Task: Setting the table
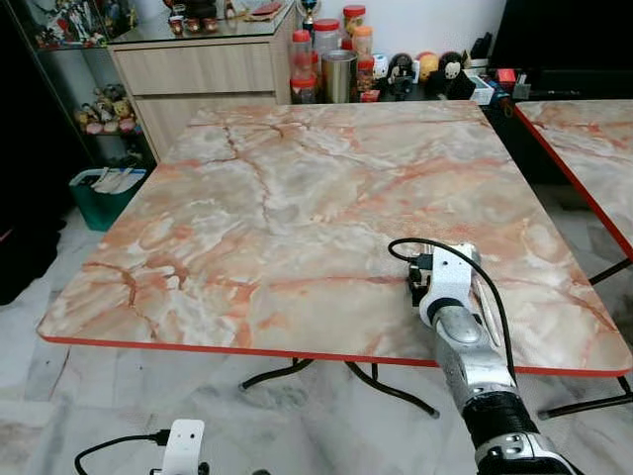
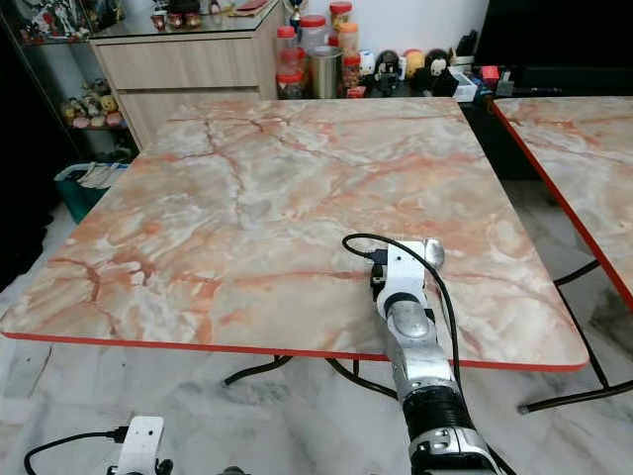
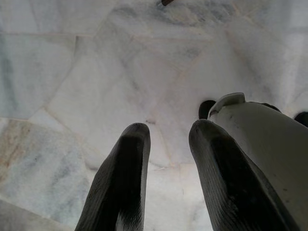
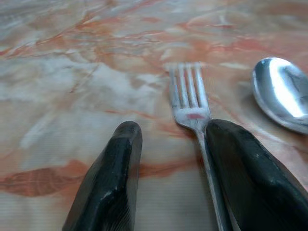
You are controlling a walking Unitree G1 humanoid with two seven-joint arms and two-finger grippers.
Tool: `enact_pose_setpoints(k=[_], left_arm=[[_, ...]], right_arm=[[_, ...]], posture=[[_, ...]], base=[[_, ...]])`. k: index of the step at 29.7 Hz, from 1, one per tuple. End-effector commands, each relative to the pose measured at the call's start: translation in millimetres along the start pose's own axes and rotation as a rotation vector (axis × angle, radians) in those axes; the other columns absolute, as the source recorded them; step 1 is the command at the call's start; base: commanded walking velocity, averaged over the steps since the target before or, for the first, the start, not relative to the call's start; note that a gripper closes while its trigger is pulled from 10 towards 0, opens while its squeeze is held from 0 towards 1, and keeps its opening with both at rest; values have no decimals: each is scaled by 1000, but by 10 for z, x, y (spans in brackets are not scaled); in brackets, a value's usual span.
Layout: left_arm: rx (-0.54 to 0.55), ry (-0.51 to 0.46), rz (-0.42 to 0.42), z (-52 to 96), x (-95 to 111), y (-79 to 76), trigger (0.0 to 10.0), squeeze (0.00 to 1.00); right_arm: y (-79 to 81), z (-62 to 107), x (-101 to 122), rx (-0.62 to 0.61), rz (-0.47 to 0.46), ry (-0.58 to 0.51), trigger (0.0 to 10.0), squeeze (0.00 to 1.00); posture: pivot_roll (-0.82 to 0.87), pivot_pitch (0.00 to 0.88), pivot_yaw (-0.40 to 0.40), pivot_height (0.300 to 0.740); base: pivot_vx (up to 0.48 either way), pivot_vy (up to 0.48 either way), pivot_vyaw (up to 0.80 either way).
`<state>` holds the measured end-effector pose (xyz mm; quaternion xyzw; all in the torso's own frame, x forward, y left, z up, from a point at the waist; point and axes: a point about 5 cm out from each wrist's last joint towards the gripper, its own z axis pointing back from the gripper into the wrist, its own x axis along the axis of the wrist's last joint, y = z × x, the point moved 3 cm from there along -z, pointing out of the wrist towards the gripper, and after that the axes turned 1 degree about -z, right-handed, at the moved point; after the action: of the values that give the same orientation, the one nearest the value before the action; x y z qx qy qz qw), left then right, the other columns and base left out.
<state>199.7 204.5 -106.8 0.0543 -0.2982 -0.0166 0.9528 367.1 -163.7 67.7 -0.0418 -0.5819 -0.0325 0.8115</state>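
Observation:
A marble-patterned table with a red edge stands before me. My right arm reaches over its front right part. In the right wrist view a steel fork lies flat on the tabletop, tines pointing away. Its handle runs between the fingers of my right gripper, close along one finger. The gripper is open and low over the table. A steel spoon lies just beside the fork; its bowl peeks out past my wrist. My left gripper hangs open over the pale floor.
A second marble table stands close on the right. Behind the table are a wooden cabinet, several jars and small figurines. A green bin sits on the floor at the left. Curved table legs show underneath.

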Motion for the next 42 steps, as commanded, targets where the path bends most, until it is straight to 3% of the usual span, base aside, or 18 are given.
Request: enact_pose_setpoints(k=[1, 21, 22, 42], left_arm=[[-4, 14, 5, -2, -4, 15, 10000, 0], [-74, 46, -11, 4, -61, -63, 10000, 0], [-79, 47, -12, 4, -62, -68, 10000, 0], [-121, 61, -24, 6, -75, -124, 10000, 0]], right_arm=[[18, -11, -10, -7, -14, 23, 10000, 0], [-62, 31, -242, -79, -4, 131, 10000, 0], [-68, 31, -243, -77, 1, 133, 0, 0], [-53, 19, -221, -64, 6, 136, 0, 0]], posture=[[-45, 0, 59, 693], [-38, 0, 66, 693], [-37, 0, 66, 693], [-33, 0, 67, 693]], base=[[0, 0, 0], [0, 0, 0], [0, 0, 0], [0, 0, 0]])
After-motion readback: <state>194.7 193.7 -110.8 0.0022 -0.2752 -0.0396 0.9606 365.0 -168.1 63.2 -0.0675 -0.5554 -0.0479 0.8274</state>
